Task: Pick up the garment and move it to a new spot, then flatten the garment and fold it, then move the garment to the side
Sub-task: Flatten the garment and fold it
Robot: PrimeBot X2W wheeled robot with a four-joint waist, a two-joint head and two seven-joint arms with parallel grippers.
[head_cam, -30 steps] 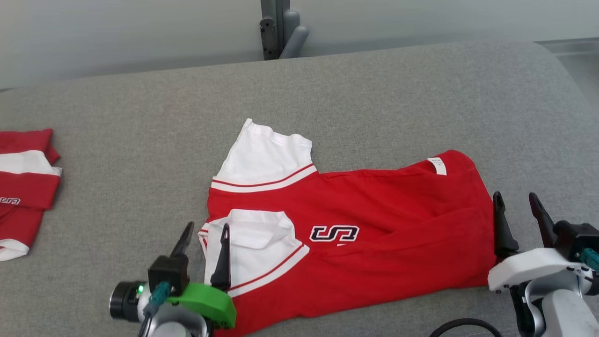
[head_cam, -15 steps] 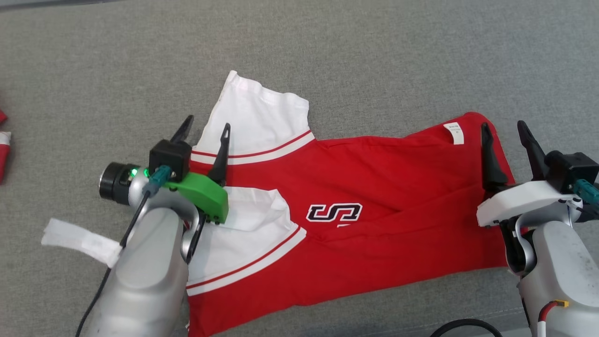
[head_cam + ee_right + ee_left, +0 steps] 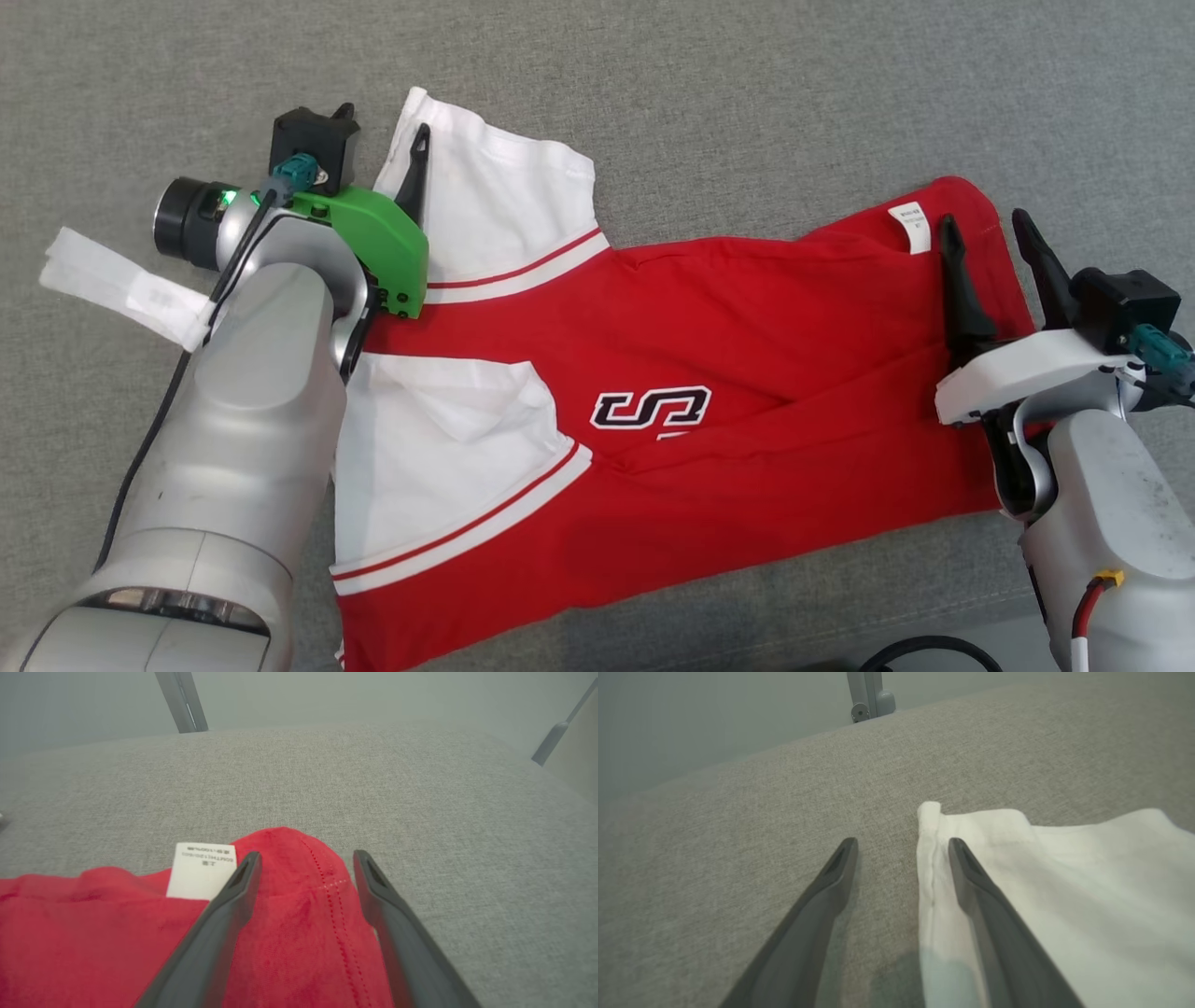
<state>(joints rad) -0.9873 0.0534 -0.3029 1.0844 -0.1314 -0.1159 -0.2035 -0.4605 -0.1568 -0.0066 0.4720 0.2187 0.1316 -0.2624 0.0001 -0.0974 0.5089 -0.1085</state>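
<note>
- The red-and-white T-shirt [image 3: 728, 392] lies spread lengthwise on the grey surface [image 3: 747, 93]. Its sleeves are toward the robot's left and its hem toward the right. The nearer sleeve is laid over the chest beside the logo [image 3: 651, 411].
- The left tool [image 3: 378, 126] is spread and empty. It straddles the outer edge of the far white sleeve [image 3: 504, 205], with one finger over the cloth and the other over bare surface.
- The right tool [image 3: 983, 219] is also spread, pinching nothing. It stands over the far hem corner [image 3: 299, 858], just beside the care label [image 3: 910, 227], and the corner lies between its fingers.
- The two tools sit at opposite ends of the shirt's far edge. This is probably so both can pinch it together and carry that edge evenly into a fold.
</note>
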